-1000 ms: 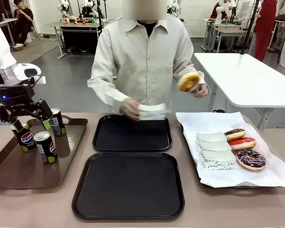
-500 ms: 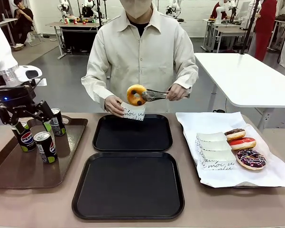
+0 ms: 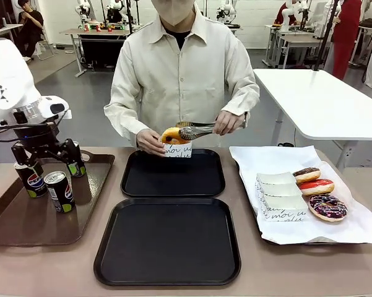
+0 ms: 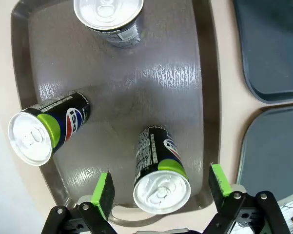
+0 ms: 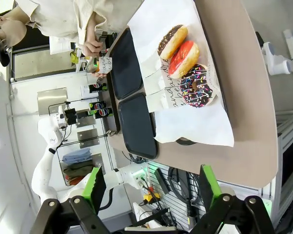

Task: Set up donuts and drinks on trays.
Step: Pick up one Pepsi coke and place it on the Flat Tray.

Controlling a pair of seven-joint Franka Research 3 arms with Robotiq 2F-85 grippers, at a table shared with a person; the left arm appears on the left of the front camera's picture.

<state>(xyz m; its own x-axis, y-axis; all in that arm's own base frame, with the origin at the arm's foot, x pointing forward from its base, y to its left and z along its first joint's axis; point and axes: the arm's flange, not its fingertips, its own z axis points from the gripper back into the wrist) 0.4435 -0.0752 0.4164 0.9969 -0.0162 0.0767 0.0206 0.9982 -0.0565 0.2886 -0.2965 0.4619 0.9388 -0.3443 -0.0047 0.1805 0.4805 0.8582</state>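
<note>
The robot's left gripper (image 4: 161,180) hangs over the long brown plastic tray (image 3: 25,226). Its two fingers are spread wide and hold nothing. Three slim black soda cans with silver tops stand on that tray. In the left wrist view the nearest can (image 4: 158,161) sits right between the green pads (image 4: 105,189) and touches neither one. The second can (image 4: 48,129) is off to one side, and the third can (image 4: 109,19) is further along the tray.

The right gripper (image 5: 152,190) is high above the table, with its fingers wide apart and nothing in them.

Across the table, a person's hand (image 3: 150,142) holds a small white paper box with curly letters (image 3: 177,150) just over the far edge of the far black square tray (image 3: 172,179). A yellow ring donut (image 3: 171,135) sits in the box, pinched by metal tongs (image 3: 195,131) in the person's other hand (image 3: 228,122). The near black square tray (image 3: 167,241) lies in front. A chocolate donut (image 3: 306,174), a red donut (image 3: 317,186) and a purple-sprinkle donut (image 3: 327,207) lie on white paper (image 3: 353,229), well apart from both grippers.
</note>
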